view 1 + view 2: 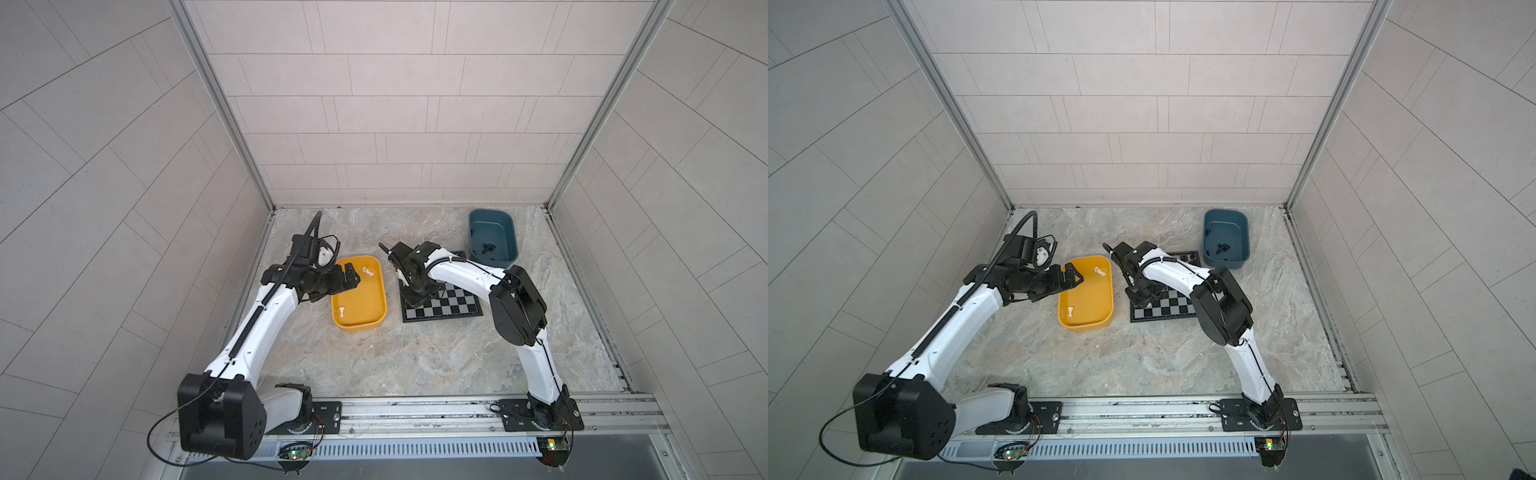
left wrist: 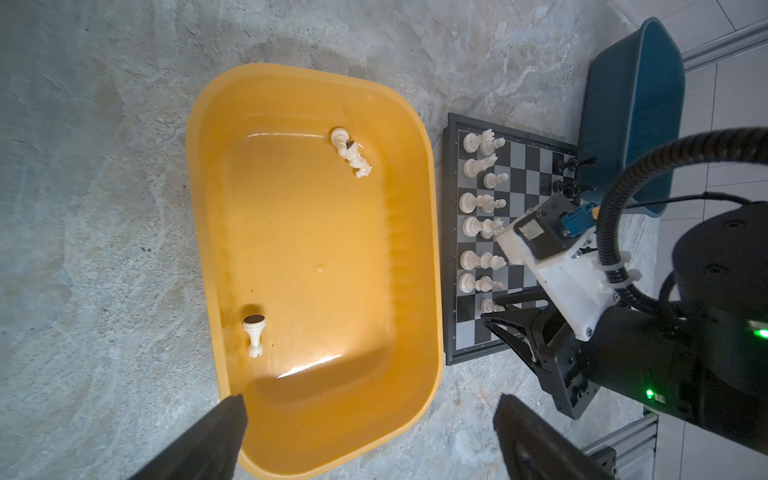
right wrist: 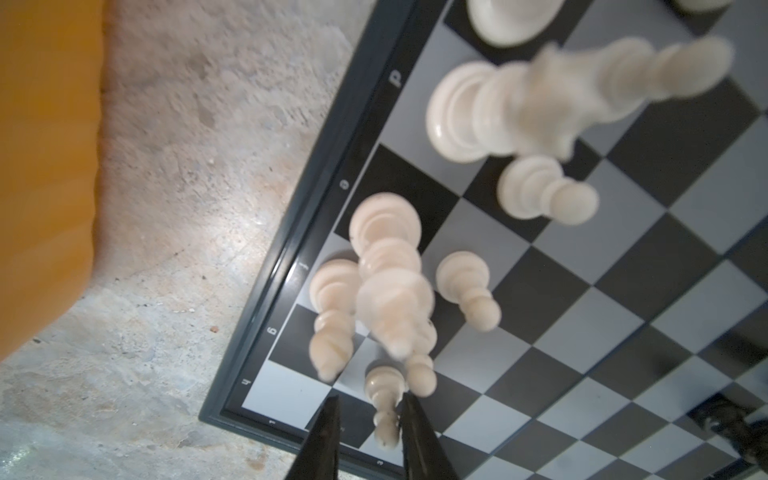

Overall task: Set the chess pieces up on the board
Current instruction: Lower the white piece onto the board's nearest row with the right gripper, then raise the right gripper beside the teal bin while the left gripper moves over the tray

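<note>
The board (image 1: 457,305) lay mid-tabletop toward the far edge, with white pieces (image 2: 482,199) ranked along its tray-side border. The left hand (image 2: 372,399) hung wide open over the yellow tray (image 2: 415,291). The right hand (image 3: 371,400) had its jaws narrowly parted around a white pawn (image 3: 386,411) at the board's near corner. A straight upward lift seemed safest beside such crowded neighbours.

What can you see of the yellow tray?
The yellow tray is a glossy plastic tub, rectangular with rounded corners, upright on the marbled tabletop, left of the chessboard, not touching it. Inside lie one white rook near one end and a white cluster near the other. The open left tool hovers above its edge.
</note>
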`<state>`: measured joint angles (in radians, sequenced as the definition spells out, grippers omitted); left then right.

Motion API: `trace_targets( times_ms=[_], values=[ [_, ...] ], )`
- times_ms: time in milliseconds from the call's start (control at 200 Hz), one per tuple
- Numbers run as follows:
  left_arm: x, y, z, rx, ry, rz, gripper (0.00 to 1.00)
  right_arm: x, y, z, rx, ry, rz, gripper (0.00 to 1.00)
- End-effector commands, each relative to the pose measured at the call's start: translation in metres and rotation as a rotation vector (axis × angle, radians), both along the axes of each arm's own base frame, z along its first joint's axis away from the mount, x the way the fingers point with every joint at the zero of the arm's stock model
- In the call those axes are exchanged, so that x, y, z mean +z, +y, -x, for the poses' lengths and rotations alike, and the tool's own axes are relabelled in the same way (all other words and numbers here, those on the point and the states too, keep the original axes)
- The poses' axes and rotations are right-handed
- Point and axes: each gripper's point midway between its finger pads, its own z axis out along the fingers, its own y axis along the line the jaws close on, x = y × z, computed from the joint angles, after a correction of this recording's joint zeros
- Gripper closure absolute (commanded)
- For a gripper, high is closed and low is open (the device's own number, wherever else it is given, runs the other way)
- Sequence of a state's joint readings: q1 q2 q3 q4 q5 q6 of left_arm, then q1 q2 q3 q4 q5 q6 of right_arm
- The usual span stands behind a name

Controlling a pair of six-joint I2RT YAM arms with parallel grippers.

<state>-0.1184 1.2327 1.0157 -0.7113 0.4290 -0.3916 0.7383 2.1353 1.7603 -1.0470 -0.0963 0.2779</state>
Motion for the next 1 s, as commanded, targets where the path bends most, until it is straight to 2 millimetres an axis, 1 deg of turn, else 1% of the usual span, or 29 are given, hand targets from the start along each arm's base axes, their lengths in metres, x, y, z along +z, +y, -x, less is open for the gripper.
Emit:
trace_targets(
  times_ms=[0,100,165,230,315,365,405,455,510,600,691,781,836,996],
  values=[
    [-0.008,0.004,0.000,0.017,0.022,-0.015,0.00,0.034,-0.001,0.000,-0.018,-0.039,-0.060,0.68],
    [-0.003,-0.004,-0.007,0.036,0.045,0.029,0.01,0.067,-0.006,0.004,-0.028,-0.093,-0.108,0.63],
    [0.001,-0.013,-0.017,0.048,0.053,0.049,0.04,0.089,-0.013,0.007,-0.035,-0.140,-0.148,0.58],
    [-0.002,-0.020,-0.027,0.074,0.079,0.039,0.08,0.110,-0.021,0.011,-0.044,-0.187,-0.202,0.53],
    [-0.019,-0.025,-0.042,0.159,0.147,0.056,0.16,0.134,-0.030,0.018,-0.067,-0.236,-0.306,0.47],
    [-0.032,-0.026,-0.050,0.216,0.192,0.058,0.25,0.150,-0.037,0.021,-0.082,-0.280,-0.370,0.43],
    [-0.040,-0.027,-0.057,0.263,0.225,0.057,0.29,0.160,-0.044,0.024,-0.093,-0.322,-0.404,0.40],
    [-0.051,-0.026,-0.065,0.318,0.249,0.038,0.36,0.167,-0.052,0.028,-0.098,-0.374,-0.441,0.38],
    [-0.059,-0.026,-0.075,0.362,0.243,0.020,0.40,0.179,-0.060,0.032,-0.099,-0.436,-0.490,0.34],
    [-0.070,-0.024,-0.092,0.418,0.236,0.002,0.46,0.188,-0.075,0.039,-0.129,-0.460,-0.533,0.33],
    [-0.083,-0.023,-0.108,0.438,0.254,-0.025,0.48,0.193,-0.088,0.045,-0.159,-0.469,-0.568,0.34],
    [-0.098,-0.025,-0.118,0.449,0.292,-0.040,0.53,0.194,-0.098,0.049,-0.180,-0.472,-0.590,0.35],
    [-0.105,-0.026,-0.122,0.455,0.299,-0.055,0.55,0.194,-0.102,0.051,-0.192,-0.472,-0.605,0.35],
    [-0.114,-0.027,-0.134,0.458,0.296,-0.090,0.57,0.189,-0.109,0.052,-0.223,-0.458,-0.632,0.36]
  ],
)
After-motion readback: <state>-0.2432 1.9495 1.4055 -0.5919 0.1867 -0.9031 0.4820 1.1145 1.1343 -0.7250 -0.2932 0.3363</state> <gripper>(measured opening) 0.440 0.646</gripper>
